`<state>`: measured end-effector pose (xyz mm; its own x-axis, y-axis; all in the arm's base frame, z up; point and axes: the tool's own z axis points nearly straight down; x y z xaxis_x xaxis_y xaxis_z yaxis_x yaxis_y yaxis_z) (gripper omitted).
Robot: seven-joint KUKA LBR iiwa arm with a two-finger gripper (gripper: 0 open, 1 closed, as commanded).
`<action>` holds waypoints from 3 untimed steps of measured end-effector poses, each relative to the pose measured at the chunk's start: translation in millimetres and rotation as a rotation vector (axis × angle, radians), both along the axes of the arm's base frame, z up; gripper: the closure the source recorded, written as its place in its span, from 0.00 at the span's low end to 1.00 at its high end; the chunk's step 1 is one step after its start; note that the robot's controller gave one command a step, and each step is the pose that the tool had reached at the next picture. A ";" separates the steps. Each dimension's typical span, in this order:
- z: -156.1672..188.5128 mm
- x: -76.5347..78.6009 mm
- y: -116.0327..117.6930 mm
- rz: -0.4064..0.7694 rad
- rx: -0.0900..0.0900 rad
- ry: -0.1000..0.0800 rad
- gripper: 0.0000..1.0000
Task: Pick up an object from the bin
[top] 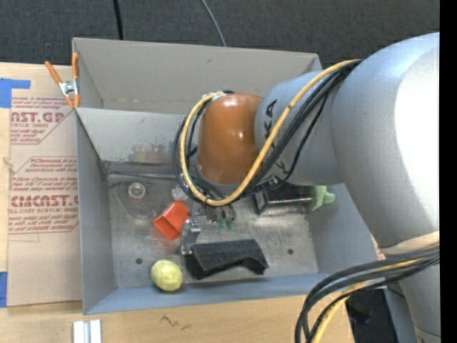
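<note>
My gripper [189,239] reaches down under the arm's wrist into the middle of the bin floor. It comes down right beside an orange-red block [170,221] on its left and the left end of a black foam-like piece [227,257] lying just below it. Whether it touches either one I cannot tell. A yellow-green ball [166,275] rests near the front wall, a little to the lower left of the gripper.
A clear round lid-like thing [136,189] lies at the back left of the floor. A black and silver object with a pale green end [323,195] lies at the right, partly under the arm. The arm covers the bin's back right.
</note>
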<state>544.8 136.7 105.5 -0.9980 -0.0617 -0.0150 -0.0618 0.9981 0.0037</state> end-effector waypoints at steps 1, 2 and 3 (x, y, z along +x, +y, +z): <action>-4.0 -4.0 -0.3 0.001 -0.002 0.013 1.00; -4.0 -3.9 -0.4 0.001 -0.002 0.013 1.00; 17.7 -8.9 0.9 0.013 -0.004 0.016 1.00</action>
